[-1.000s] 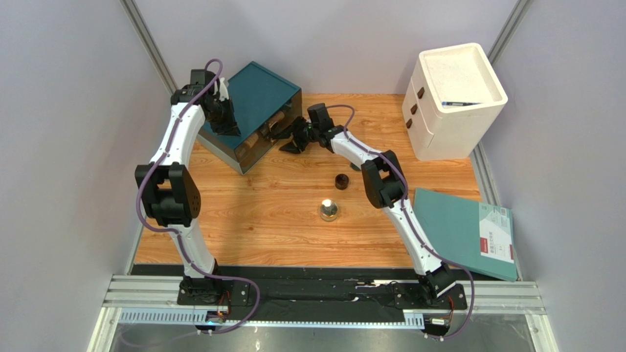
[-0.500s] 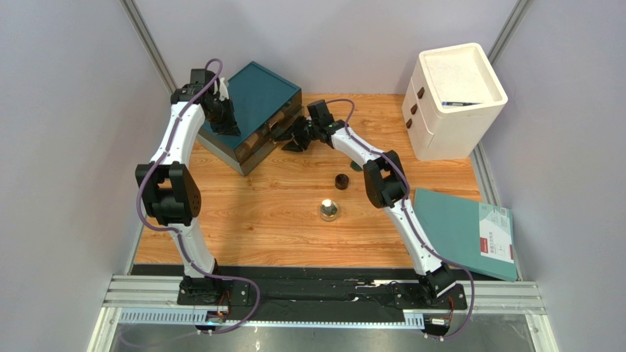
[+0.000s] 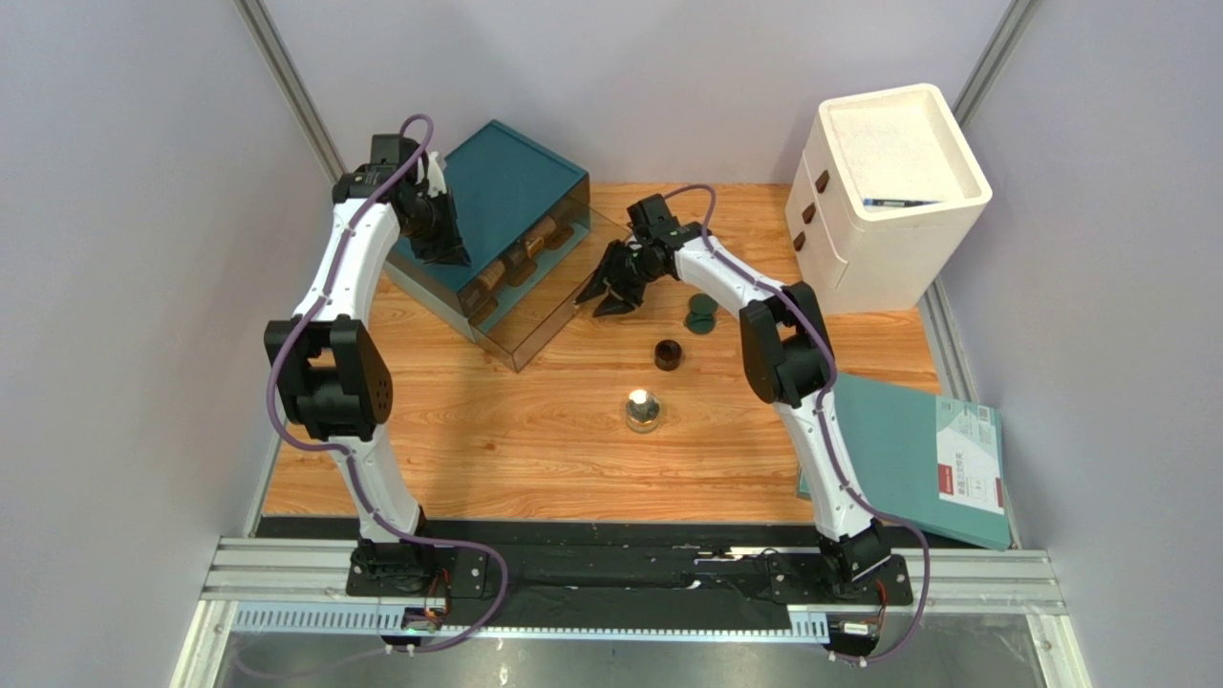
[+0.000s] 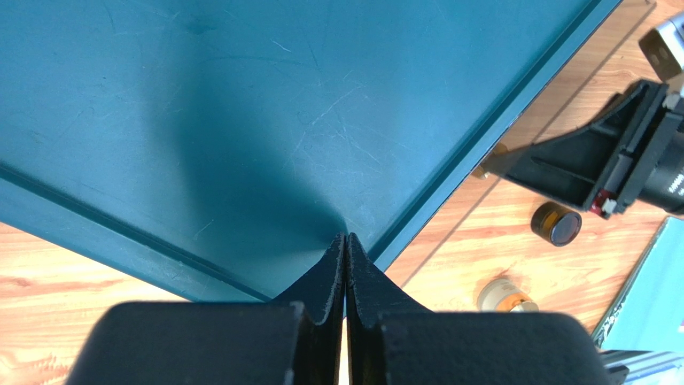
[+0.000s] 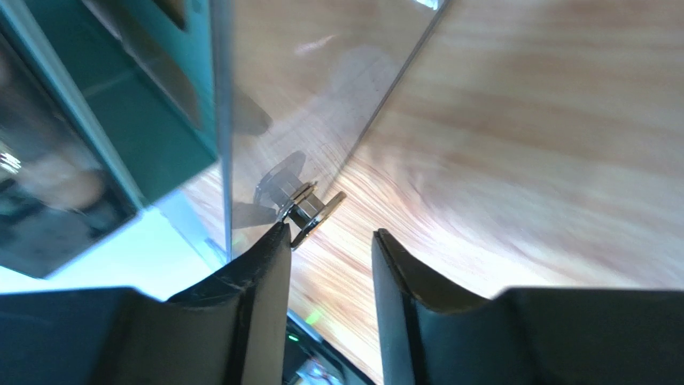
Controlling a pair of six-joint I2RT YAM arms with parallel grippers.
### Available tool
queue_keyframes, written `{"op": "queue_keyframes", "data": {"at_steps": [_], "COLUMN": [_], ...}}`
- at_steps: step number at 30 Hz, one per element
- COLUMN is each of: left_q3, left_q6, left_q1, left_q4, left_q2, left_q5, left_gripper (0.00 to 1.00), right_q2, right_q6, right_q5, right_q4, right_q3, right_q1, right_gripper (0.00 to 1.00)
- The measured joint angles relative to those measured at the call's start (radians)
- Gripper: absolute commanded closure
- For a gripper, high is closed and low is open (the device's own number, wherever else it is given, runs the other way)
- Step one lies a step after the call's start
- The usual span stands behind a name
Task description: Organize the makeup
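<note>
The teal drawer box (image 3: 505,187) stands at the back left with its clear drawer (image 3: 563,304) pulled out. Beige and dark pieces (image 3: 505,273) lie inside it. My left gripper (image 3: 438,241) is shut and empty, its tips pressed on the box's top (image 4: 241,120). My right gripper (image 3: 609,291) is open at the drawer's front, and the drawer's small metal knob (image 5: 310,210) sits just beside one fingertip (image 5: 269,245). A dark brown round jar (image 3: 666,354), a gold round compact (image 3: 642,412) and a dark green piece (image 3: 699,311) lie on the table.
A white drawer cabinet (image 3: 880,194) stands at the back right with a thin dark item on top. A flat teal book (image 3: 905,452) lies at the right edge. Grey walls close in the left, back and right sides.
The clear drawer has slid out of the teal box toward the near right. My right gripper moved with it, away from the box. My left gripper has stayed on the box top.
</note>
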Motion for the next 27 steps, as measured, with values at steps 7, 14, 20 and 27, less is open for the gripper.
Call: {"op": "queue_keyframes", "data": {"at_steps": [7, 14, 20, 27], "left_q3": [0.004, 0.005, 0.008, 0.008], "left_q6": [0.000, 0.000, 0.000, 0.000], "left_q1": [0.000, 0.000, 0.002, 0.006], "left_q4": [-0.004, -0.004, -0.007, -0.007], "left_q2": [0.002, 0.002, 0.006, 0.007], "left_q5": [0.001, 0.002, 0.007, 0.016], "left_gripper": [1.00, 1.00, 1.00, 1.00], "right_q2": [-0.039, -0.087, -0.212, -0.286], "right_q6": [-0.143, -0.281, -0.421, -0.509], "right_q5": [0.036, 0.095, 0.196, 0.269], "right_q4": [-0.106, -0.261, -0.371, -0.424], "right_q3": [-0.012, 0.011, -0.032, -0.164], "right_q1": [-0.008, -0.022, -0.037, -0.042], "right_gripper": [0.49, 0.34, 0.31, 0.31]}}
